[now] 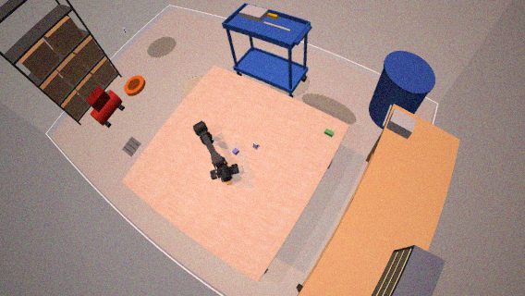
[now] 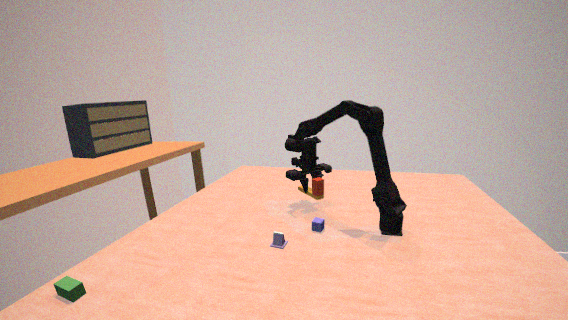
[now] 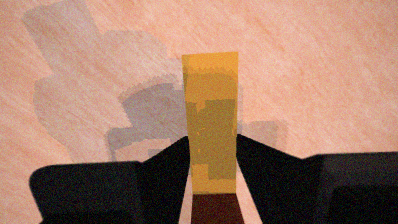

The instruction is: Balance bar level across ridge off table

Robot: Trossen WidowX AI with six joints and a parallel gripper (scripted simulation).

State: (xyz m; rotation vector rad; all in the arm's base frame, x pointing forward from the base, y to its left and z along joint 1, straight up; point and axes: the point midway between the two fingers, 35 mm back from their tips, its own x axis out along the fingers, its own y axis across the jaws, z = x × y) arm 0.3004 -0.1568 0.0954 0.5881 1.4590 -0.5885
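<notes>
The yellow bar [image 1: 228,182] [image 2: 312,194] [image 3: 212,75] has a red block [image 2: 318,187] [image 3: 216,209] standing on one end. My gripper [image 2: 308,190] [image 3: 211,140] points down and is shut on the bar, with a black finger against each long side. The bar hangs above the table, with shadows on the table below it in the exterior view. The ridge [image 1: 255,145] [image 2: 278,239] is a small grey-violet upright piece on a flat base, standing apart from the gripper. The bar's far end is just visible past the gripper in the top view.
A small blue-violet cube [image 1: 236,151] [image 2: 318,225] sits on the table [image 1: 194,199] [image 2: 425,275] between the ridge and the arm's side. A green block [image 1: 329,132] [image 2: 70,289] lies near the table's edge, beyond the ridge from the arm.
</notes>
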